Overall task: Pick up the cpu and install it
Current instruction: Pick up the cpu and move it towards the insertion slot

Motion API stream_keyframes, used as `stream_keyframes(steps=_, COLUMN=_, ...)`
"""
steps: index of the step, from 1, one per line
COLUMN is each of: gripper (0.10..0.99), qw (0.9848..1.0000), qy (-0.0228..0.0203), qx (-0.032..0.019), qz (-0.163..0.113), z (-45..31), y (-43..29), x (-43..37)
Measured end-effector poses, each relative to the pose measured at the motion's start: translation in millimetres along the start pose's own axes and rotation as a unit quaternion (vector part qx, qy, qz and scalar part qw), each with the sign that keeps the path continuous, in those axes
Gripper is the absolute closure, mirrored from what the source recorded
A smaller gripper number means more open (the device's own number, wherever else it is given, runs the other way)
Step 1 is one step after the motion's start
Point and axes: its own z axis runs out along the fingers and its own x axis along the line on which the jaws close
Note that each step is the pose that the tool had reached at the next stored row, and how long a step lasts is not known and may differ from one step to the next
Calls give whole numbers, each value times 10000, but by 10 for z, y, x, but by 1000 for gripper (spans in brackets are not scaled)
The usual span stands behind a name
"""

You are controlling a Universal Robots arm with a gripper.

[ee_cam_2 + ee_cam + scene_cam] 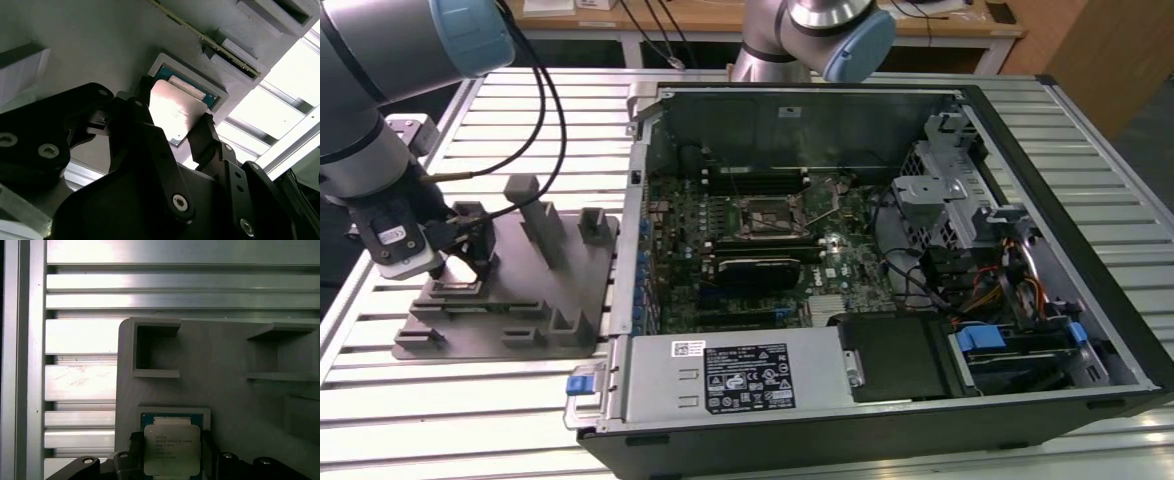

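The arm [374,90] reached down at the exterior view's left, its wrist [380,180] bent so that the gripper [438,268] pointed straight downward. In the second wrist view its two black fingers [202,137] pressed against opposite edges of the cpu [175,107].

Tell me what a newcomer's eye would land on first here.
The open computer case dominates the exterior view, with the motherboard's metal-framed socket near its middle. At the exterior view's left, the gripper is down on the grey fixture. In both wrist views its fingers press two opposite edges of the silvery cpu, which sits at a pocket in the fixture.
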Motion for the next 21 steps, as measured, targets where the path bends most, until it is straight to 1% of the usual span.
stream_keyframes(steps=10, gripper=533, qw=10000, qy=-1, qx=-1, qz=0, z=3, y=0, x=0)
stream_keyframes(steps=11, gripper=471, qw=10000, qy=-1, qx=0, qz=0, z=3, y=0, x=0)
stream_keyframes(steps=13, gripper=471, qw=10000, qy=0, qx=0, qz=0, z=1, y=0, x=0)
stream_keyframes(steps=16, gripper=471, qw=10000, qy=0, qx=-2, qz=0, z=-23, y=1, x=-1)
stream_keyframes(steps=21, gripper=471, qw=10000, qy=-1, qx=-2, qz=0, z=-24, y=1, x=-1)
